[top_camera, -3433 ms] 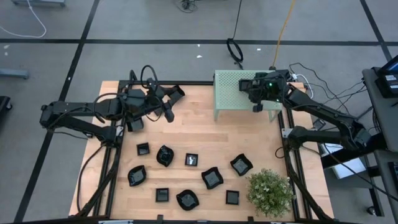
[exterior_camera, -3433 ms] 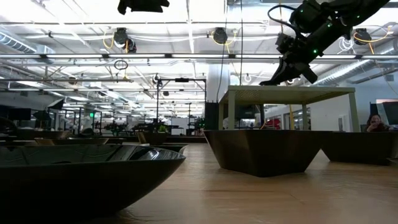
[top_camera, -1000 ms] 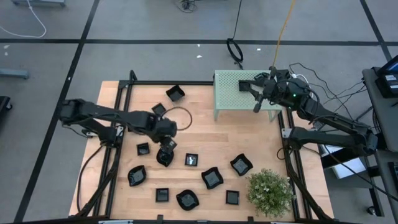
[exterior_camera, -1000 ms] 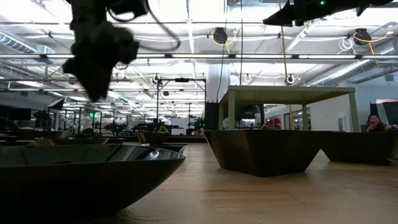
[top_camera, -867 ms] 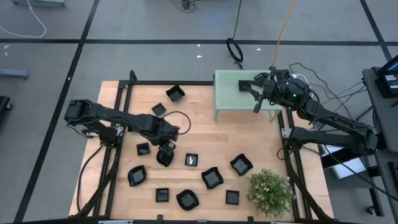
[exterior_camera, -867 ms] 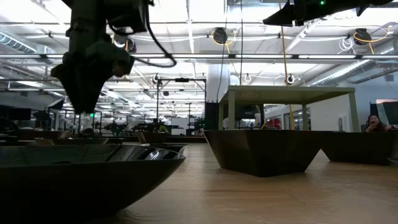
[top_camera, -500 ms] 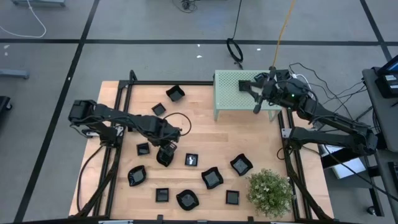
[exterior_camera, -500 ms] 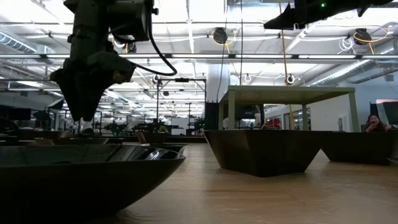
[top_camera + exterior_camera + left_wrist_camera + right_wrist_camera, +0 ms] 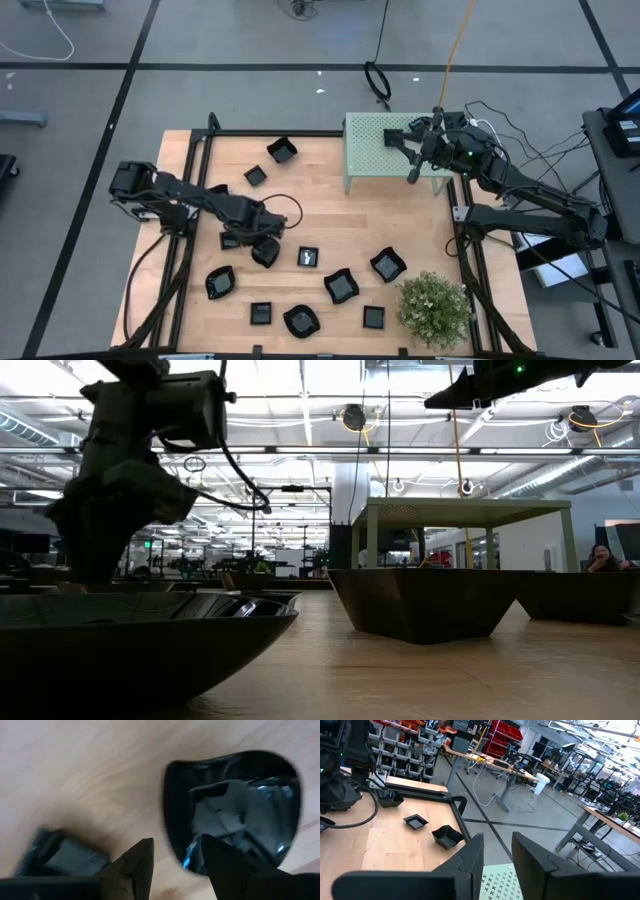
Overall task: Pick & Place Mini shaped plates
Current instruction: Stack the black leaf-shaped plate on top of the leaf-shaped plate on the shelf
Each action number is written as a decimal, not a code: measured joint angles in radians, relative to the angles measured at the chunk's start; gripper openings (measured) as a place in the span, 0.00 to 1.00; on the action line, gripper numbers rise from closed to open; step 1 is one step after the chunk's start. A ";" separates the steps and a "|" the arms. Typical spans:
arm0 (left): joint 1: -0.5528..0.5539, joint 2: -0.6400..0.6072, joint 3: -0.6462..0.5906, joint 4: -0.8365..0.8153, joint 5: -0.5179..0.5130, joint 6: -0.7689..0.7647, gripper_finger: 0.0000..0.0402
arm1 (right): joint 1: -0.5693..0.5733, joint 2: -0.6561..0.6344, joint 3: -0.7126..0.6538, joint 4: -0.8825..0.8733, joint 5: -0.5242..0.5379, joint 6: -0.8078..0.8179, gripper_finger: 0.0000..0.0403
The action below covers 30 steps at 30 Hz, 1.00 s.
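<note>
lower now, the left tool (image 9: 176, 854), fingers parted, seemingly straddles a wavy plate's (image 9: 235, 810) rim; nothing grasped.

Most of the mini plates (image 9: 341, 287) sit scattered across the near half of the table (image 9: 330, 215), with three more (image 9: 282, 150) off at the far left corner. The perforated stand (image 9: 375, 145) is at the far right, and the little plant (image 9: 433, 310) is at the near right corner, just beside a plate (image 9: 373, 317).
</note>
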<state>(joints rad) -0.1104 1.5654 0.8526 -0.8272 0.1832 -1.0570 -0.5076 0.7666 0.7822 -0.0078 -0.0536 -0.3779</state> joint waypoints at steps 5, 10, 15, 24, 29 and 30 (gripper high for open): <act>-0.005 0.000 -0.058 0.123 0.009 -0.018 0.39 | 0.000 0.000 0.000 0.000 0.000 0.000 0.23; -0.005 0.000 -0.064 0.159 0.037 -0.034 0.15 | 0.000 0.000 0.000 0.000 0.000 0.007 0.22; 0.005 -0.005 -0.064 0.213 0.050 -0.072 0.03 | 0.000 0.000 0.000 -0.001 0.000 0.094 0.21; 0.056 -0.114 -0.010 0.252 -0.157 -0.085 0.02 | 0.000 0.001 0.000 -0.043 -0.003 0.284 0.25; 0.089 -0.189 0.063 0.254 -0.367 -0.001 0.02 | 0.000 0.014 0.000 -0.052 -0.055 0.415 0.32; 0.094 -0.196 0.082 0.254 -0.410 0.026 0.02 | 0.000 0.022 0.000 -0.054 -0.074 0.453 0.33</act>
<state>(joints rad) -0.0163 1.3696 0.9347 -0.5734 -0.2268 -1.0311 -0.5079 0.7885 0.7822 -0.0614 -0.1278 0.0751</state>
